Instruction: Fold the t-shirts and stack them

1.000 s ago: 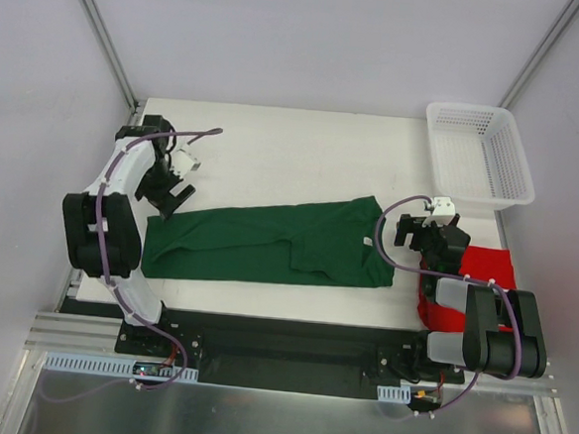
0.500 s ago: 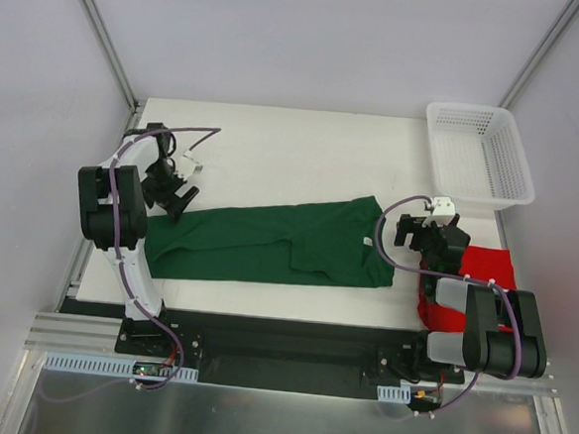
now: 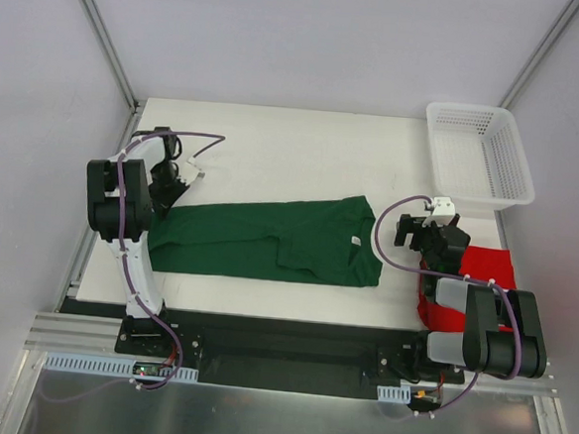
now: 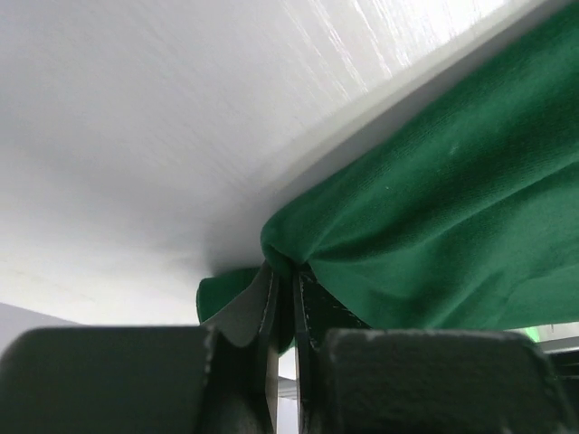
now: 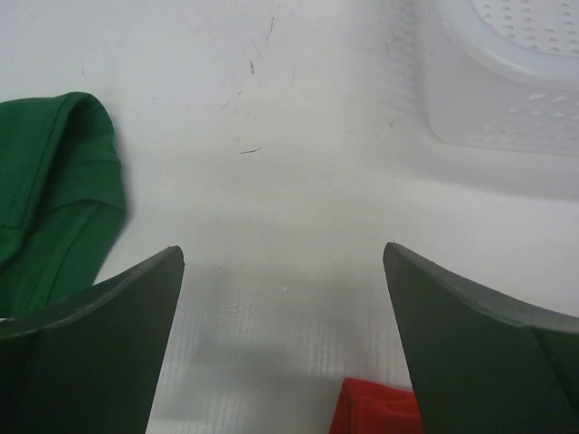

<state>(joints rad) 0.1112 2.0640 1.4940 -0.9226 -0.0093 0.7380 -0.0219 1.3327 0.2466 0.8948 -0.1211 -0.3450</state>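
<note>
Note green shirt (image 3: 268, 243) flat on table (image 3: 304, 149), long axis running left to right. Find left gripper (image 4: 285, 276) pinched tight on a cloth fold at its far-left corner; find right gripper (image 5: 282, 262) spread wide, empty, just beyond the right end. Expect any pull or fold to run along that axis, probably led from the left.

Green t-shirt (image 3: 268, 240): cloth, matt, fine knit, soft creases. Table (image 3: 304, 149): white, smooth, slight sheen, few hairline scratches. Basket (image 3: 478, 156), table's far right corner: white plastic, perforated, semi-gloss. Red t-shirt (image 3: 490, 266), table's right edge: matt cloth. Sheet (image 3: 275, 420) beyond table's near edge: brushed metal, dull shine.
</note>
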